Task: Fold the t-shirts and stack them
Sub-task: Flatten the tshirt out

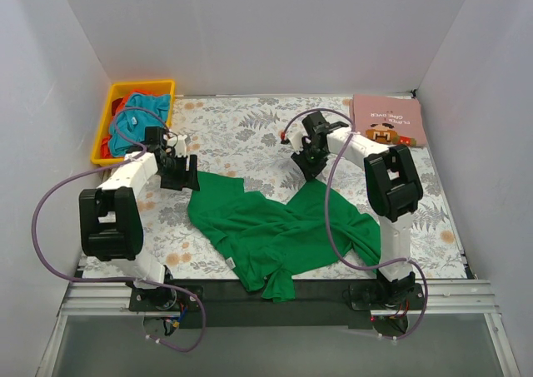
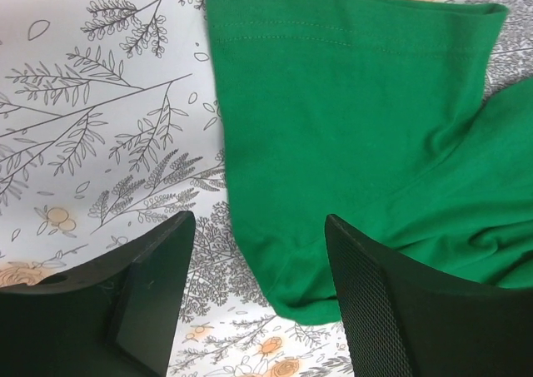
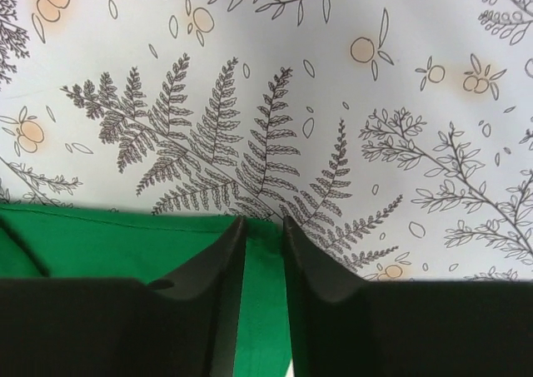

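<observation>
A large bright green t-shirt (image 1: 266, 227) lies crumpled on the floral table cover (image 1: 241, 136) at the middle front. My left gripper (image 1: 185, 177) is open just above the cover, its jaws at the outer edge of the shirt's left sleeve (image 2: 350, 119), not gripping it; it shows in the left wrist view (image 2: 260, 219). My right gripper (image 1: 306, 171) is closing on the shirt's hemmed upper edge (image 3: 100, 244), with green cloth between its fingers in the right wrist view (image 3: 262, 220). A folded dusty pink t-shirt (image 1: 390, 117) with a cartoon face lies at the back right.
A yellow plastic bin (image 1: 141, 84) at the back left holds a teal shirt (image 1: 133, 126) and a red one (image 1: 107, 148). White walls close in the table on three sides. The arms' bases and a metal rail run along the near edge.
</observation>
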